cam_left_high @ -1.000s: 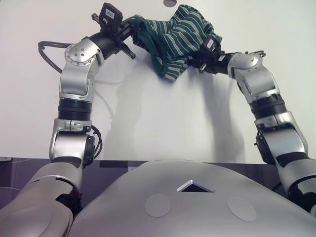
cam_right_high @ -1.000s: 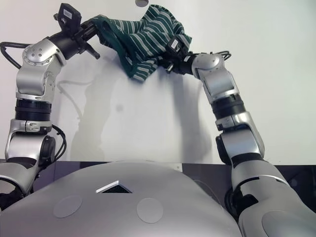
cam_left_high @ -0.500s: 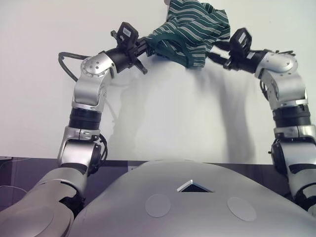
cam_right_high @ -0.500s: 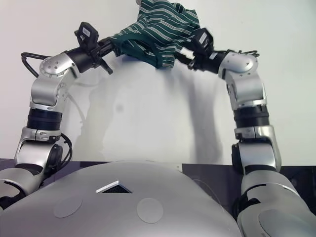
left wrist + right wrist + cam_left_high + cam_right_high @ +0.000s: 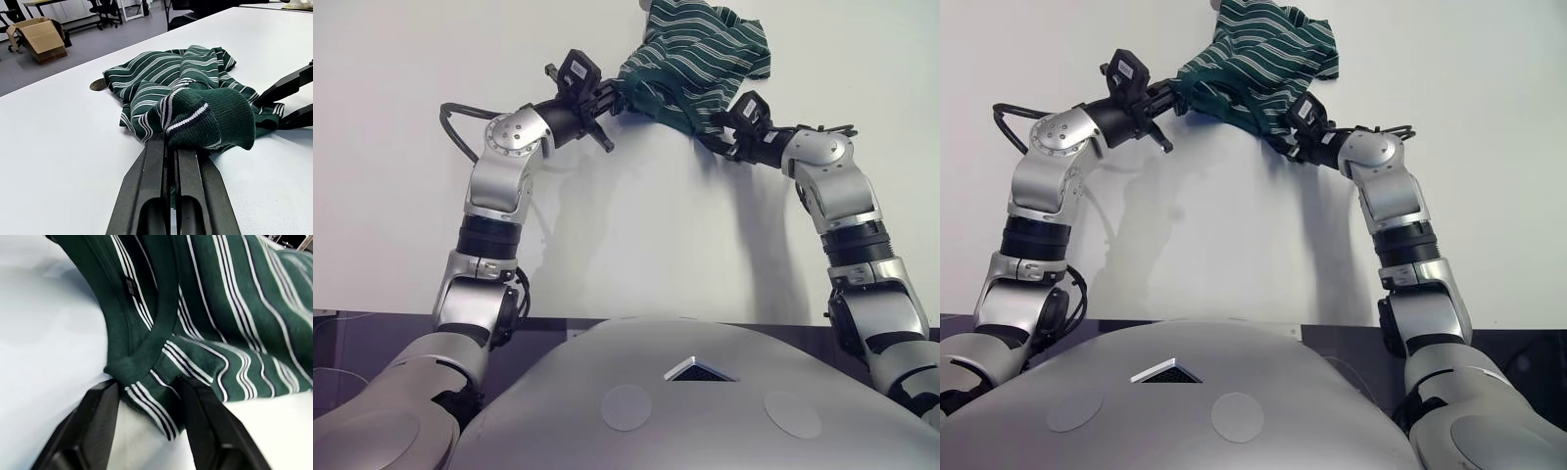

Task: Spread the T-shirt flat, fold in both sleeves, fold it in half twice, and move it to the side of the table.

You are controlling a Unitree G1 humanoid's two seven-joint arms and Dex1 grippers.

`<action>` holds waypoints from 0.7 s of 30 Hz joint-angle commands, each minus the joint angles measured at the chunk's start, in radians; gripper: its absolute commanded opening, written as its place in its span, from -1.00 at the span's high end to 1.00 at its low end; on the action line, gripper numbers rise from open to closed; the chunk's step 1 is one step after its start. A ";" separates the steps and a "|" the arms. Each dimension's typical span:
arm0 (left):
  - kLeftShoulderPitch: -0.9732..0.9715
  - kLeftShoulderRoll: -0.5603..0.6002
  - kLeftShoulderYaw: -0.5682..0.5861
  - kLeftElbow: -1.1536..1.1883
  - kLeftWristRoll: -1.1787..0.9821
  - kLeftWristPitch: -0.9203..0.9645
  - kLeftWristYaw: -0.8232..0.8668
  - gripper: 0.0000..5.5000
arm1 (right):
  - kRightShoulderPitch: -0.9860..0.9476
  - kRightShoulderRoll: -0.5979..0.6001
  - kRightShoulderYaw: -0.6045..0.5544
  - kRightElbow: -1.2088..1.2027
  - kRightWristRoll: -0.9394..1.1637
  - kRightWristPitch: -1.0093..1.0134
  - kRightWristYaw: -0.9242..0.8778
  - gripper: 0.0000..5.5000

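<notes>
Left jaws pinch a bunched fold of the shirt (image 5: 195, 68); right jaws spread astride its hem on the bench (image 5: 58, 147).

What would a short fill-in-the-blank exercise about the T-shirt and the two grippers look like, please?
1. The striped T-shirt is mainly dark ____ in colour.
2. The left gripper has its jaws ____ on a bunch of the fabric.
3. The right gripper has its jaws ____, with the shirt's striped edge between them.
4. The shirt lies crumpled on a table whose top is ____.

Missing words: green; shut; open; white.
</notes>
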State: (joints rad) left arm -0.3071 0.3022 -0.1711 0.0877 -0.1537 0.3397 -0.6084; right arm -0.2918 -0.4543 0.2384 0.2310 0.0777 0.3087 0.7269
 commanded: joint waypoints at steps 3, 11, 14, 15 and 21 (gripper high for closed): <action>0.012 -0.006 0.003 0.028 0.012 -0.013 0.008 1.00 | -0.039 0.006 -0.069 0.025 0.053 0.052 0.026 0.65; -0.008 -0.007 0.017 0.050 0.014 -0.032 0.010 1.00 | -0.121 0.059 -0.252 -0.001 0.322 0.397 0.055 1.00; -0.045 -0.003 0.064 0.038 -0.036 -0.020 -0.014 1.00 | -0.193 0.057 -0.347 -0.007 0.431 0.515 0.051 1.00; -0.082 0.005 0.092 0.038 -0.063 -0.013 -0.030 1.00 | -0.228 0.040 -0.368 -0.006 0.457 0.539 0.063 1.00; -0.509 0.136 0.205 0.283 -0.115 -0.062 -0.163 1.00 | -0.547 -0.147 -0.293 0.189 0.329 0.357 0.230 1.00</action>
State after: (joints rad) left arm -0.6690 0.3848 0.0261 0.2613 -0.2846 0.3142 -0.7243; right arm -0.7244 -0.5389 -0.1041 0.3323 0.4893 0.7705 0.9014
